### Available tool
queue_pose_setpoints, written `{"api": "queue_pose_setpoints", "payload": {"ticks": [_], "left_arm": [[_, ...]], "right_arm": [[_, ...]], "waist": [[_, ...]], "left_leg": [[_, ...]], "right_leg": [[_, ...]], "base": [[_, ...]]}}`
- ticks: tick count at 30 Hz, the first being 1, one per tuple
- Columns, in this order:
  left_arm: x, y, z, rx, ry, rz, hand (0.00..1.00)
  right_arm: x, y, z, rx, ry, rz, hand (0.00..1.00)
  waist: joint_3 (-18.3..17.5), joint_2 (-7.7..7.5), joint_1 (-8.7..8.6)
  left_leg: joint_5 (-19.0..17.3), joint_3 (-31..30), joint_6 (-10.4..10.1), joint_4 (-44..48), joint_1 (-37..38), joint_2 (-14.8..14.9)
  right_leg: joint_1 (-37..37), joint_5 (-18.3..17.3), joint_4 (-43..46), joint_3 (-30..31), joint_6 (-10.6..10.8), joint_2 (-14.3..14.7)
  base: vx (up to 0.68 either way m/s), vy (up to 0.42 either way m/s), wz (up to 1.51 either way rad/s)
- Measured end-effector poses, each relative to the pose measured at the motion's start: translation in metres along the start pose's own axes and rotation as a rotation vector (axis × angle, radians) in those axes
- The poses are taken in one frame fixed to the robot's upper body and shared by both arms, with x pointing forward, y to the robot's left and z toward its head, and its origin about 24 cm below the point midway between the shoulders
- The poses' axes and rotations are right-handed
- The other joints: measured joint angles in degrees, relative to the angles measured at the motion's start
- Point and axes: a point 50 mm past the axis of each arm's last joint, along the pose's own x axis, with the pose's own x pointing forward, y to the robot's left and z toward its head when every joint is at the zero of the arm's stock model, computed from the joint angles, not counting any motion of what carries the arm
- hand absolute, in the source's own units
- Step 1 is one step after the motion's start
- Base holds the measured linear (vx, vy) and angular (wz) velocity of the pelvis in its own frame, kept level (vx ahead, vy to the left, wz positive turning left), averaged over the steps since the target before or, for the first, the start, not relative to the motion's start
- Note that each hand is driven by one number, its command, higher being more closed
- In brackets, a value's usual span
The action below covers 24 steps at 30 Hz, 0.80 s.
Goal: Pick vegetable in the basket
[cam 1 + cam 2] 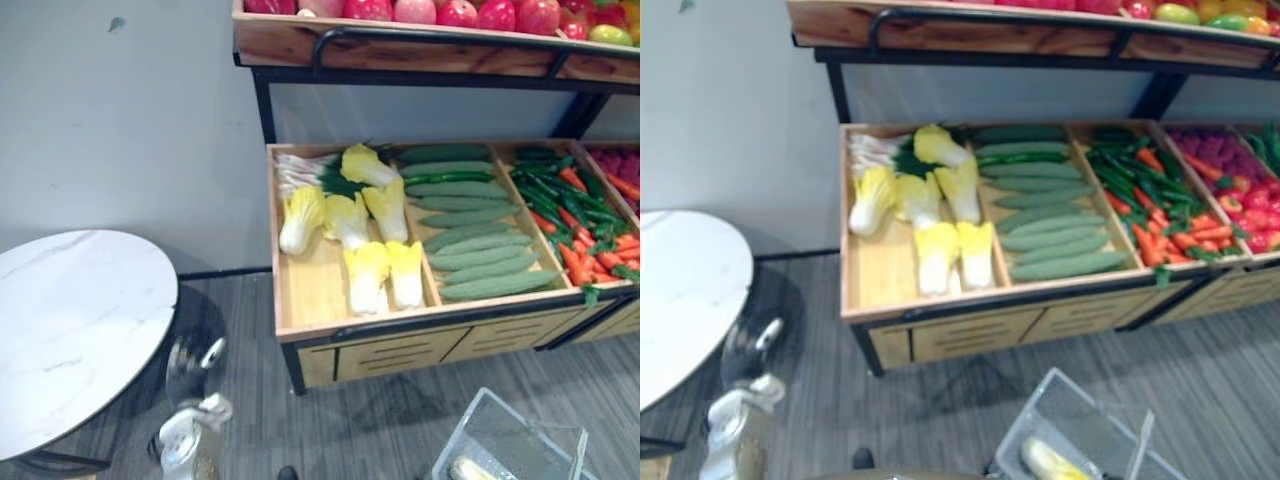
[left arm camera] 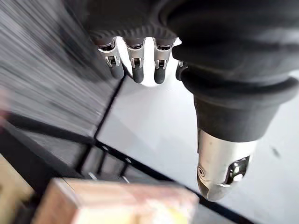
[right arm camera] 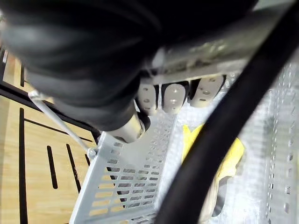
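Nearest, at 5 o'clock in the eye views, sits the basket (image 1: 497, 428), grey perforated plastic with a thin wire handle. One cabbage (image 1: 1048, 462) already lies inside, pale stem and crinkled yellow leaf. The right hand (image 3: 173, 98) has its fingers curled round the handle.

At 7 o'clock the left hand (image 2: 136, 65) hangs empty, fingers loosely bent and apart, thumb out to the side. It hangs beside the table (image 1: 70, 320), a round top of smooth white marble.

Further off is the stand (image 1: 400, 345), pale wood on a black frame. The cabbages (image 1: 367, 275) fill its leftmost bin, at about 1 o'clock from the left hand and well apart from it. The two nearest lie side by side, long axes running 6 to 12, white bases towards the robot. The free left hand looks the likelier one to reach them. Bumpy green cucumbers (image 1: 480, 245) lie crosswise in the next bin.
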Motion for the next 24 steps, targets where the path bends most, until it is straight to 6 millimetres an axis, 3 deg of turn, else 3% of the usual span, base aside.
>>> {"api": "queue_pose_setpoints", "payload": {"ticks": [4, 6, 11, 17, 24], "left_arm": [[-0.011, 0.043, -0.045, 0.115, 0.199, 0.194, 0.00], [-0.024, 0.062, -0.071, 0.283, 0.329, 0.245, 0.00], [-0.046, 0.080, -0.098, 0.559, 0.472, 0.246, 0.00], [-0.050, 0.076, -0.106, 0.686, 0.506, 0.168, 0.00], [-0.054, 0.065, -0.116, 0.749, 0.542, 0.042, 0.00]], "right_arm": [[-0.001, 0.003, -0.002, -0.005, 0.005, 0.007, 1.00], [-0.002, 0.010, -0.004, 0.007, 0.010, 0.020, 1.00], [-0.002, 0.022, -0.001, 0.024, 0.002, 0.038, 1.00], [-0.001, 0.022, 0.004, 0.023, -0.018, 0.027, 1.00], [0.000, 0.024, 0.002, 0.022, -0.001, 0.030, 1.00]], "waist": [[-0.1, 0.20, -0.18], [-0.2, 0.21, -0.19], [-0.2, 0.55, -0.47], [-0.4, 1.53, -0.47], [-0.3, 1.37, -0.52]], "left_leg": [[0.0, -1.1, 0.0, 0.0, 0.0, -0.2], [0.0, -1.6, 0.0, 0.0, 0.3, -0.2], [-0.4, -1.9, -0.3, 0.1, 1.2, -0.2], [-1.0, -0.9, -0.6, 0.0, 2.3, -0.1], [-1.7, 0.5, -0.8, 0.0, 3.2, -0.1]], "right_leg": [[0.7, -0.4, 0.0, -1.1, -0.3, -0.1], [1.2, -0.6, 0.1, -1.9, 0.0, -0.1], [2.3, -1.0, 0.1, -2.1, -0.1, 0.0], [2.5, -1.4, 0.2, -1.0, -0.6, 0.0], [2.4, -1.7, 0.3, 0.5, -0.6, 0.0]], "base": [[0.09, -0.004, 0.15], [0.08, -0.014, 0.13], [0.05, -0.012, 0.03], [-0.01, -0.005, -0.09], [0.00, -0.002, -0.09]]}}
